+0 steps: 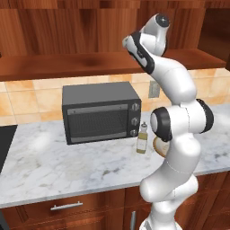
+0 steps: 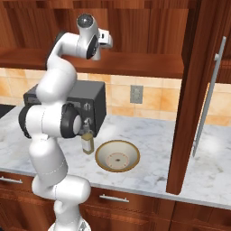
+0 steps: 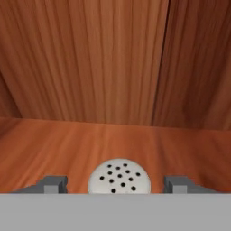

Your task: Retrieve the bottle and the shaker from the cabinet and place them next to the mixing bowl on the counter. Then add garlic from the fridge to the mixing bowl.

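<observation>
Closest to me, on the marble surface [image 2: 149,135], the bottle [image 1: 142,139] already stands just beside the mixing bowl [image 2: 117,155]. The shaker and the garlic are still to do. Up in the cabinet [image 3: 113,63], the shaker [image 3: 119,176] sits on the shelf between the fingers of the gripper [image 3: 116,185], jaws apart, not yet touching it.

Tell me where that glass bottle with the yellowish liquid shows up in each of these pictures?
Left base view: the bottle stands on the counter, right of the microwave.
Right base view: the bottle stands left of the mixing bowl.
Hand view: not in it.
Shared landmark: the microwave.
</observation>
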### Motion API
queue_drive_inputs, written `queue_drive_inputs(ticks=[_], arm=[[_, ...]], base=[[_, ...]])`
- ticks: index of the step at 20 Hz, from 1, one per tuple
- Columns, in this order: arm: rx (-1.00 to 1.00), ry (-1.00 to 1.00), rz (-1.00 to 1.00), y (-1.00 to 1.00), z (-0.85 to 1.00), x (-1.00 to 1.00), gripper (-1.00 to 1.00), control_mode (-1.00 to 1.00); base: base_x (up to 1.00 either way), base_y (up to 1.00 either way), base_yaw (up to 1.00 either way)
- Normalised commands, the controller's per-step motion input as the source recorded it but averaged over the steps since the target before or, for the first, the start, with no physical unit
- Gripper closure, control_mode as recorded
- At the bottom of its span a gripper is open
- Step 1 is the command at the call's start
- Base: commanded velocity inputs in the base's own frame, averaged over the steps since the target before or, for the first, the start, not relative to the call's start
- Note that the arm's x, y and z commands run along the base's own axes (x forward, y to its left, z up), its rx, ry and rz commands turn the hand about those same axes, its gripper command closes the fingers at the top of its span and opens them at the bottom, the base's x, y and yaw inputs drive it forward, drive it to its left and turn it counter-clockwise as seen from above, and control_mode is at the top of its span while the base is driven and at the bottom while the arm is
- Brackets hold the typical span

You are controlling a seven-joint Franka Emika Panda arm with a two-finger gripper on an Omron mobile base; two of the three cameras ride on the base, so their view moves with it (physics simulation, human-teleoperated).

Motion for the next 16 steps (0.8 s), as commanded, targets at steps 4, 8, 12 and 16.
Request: queue_drive_inputs(ticks=[4,8,12,16], arm=[[0.00,0.00,0.00,0.00,0.00,0.07,1.00,-1.00],[0.00,-0.03,0.00,0.00,0.00,0.00,1.00,-1.00],[0.00,-0.25,-0.03,-0.02,0.00,-0.77,1.00,-1.00],[0.00,-0.23,-0.10,-0.10,0.00,-1.00,1.00,-1.00]], base=[[0.00,0.00,0.00],[0.00,0.00,0.00],[0.00,0.00,0.00],[0.00,0.00,0.00]])
